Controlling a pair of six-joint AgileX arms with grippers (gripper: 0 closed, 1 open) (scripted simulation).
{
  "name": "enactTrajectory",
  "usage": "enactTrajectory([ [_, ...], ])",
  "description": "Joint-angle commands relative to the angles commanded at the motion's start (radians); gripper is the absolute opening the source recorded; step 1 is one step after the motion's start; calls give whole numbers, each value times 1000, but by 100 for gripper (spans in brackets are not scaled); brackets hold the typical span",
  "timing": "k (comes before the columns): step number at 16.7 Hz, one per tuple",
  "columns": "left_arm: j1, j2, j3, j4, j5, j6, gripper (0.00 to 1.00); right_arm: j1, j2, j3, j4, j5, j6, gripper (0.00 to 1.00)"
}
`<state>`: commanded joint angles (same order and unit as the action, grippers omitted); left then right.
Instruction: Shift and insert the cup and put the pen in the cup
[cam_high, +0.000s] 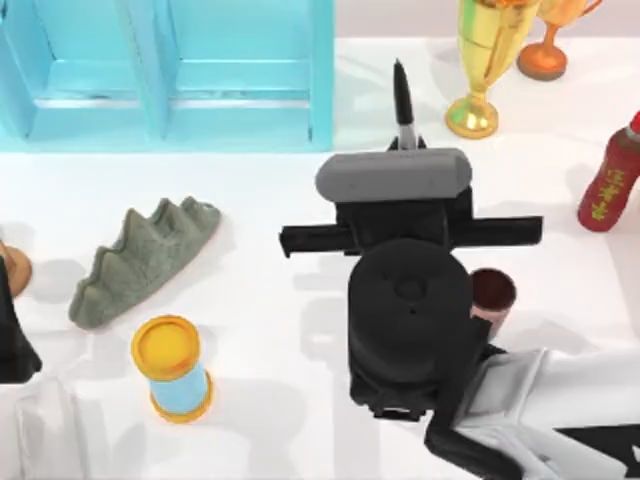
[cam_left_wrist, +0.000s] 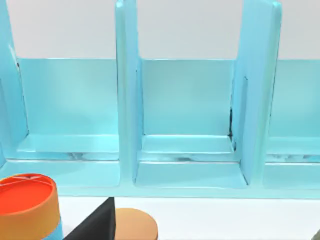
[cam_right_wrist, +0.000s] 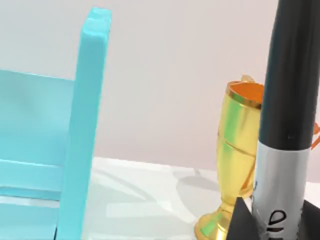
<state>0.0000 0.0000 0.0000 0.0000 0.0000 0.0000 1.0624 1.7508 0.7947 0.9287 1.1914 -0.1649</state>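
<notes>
The table (cam_high: 270, 420) carries, at its far left, a blue rack (cam_high: 180, 90) of open compartments. The right arm (cam_high: 560, 410) reaches in from the near right, and its wrist covers the table's middle. The left arm (cam_high: 15, 340) sits parked at the near left edge; how its jaws stand cannot be told.

To the left lie a grey-green ridged lump (cam_high: 140, 260) and, nearer, a blue cylinder (cam_high: 172, 370) with yellow ends. A gold trophy (cam_high: 480, 60) stands far right, an orange one (cam_high: 545, 45) behind it, and a red bottle (cam_high: 612, 180) at the right edge.

The right gripper (cam_high: 405, 145) is beyond the wrist, toward the rack's right end. Its jaws are closed on the pen (cam_right_wrist: 287, 125), which stands upright, black end up, label band just above the grip.

The cup (cam_high: 492, 293) stands upright on the table just right of the wrist, near side of the gripper, partly hidden by the arm.

By my reading, the pen is picked up but not yet over the cup. Carrying it back and lowering it into the cup's mouth remains. Whether the cup is at its final place, I cannot tell.
</notes>
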Motion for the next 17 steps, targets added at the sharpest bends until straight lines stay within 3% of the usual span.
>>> enactTrajectory([
  [4, 0, 0, 0, 0, 0, 0, 100, 54, -59, -139, 343, 150, -159, 0],
  [8, 0, 0, 0, 0, 0, 0, 100, 91, -96, -228, 570, 247, -263, 0],
  [17, 0, 0, 0, 0, 0, 0, 100, 97, -102, -253, 637, 274, -293, 0],
])
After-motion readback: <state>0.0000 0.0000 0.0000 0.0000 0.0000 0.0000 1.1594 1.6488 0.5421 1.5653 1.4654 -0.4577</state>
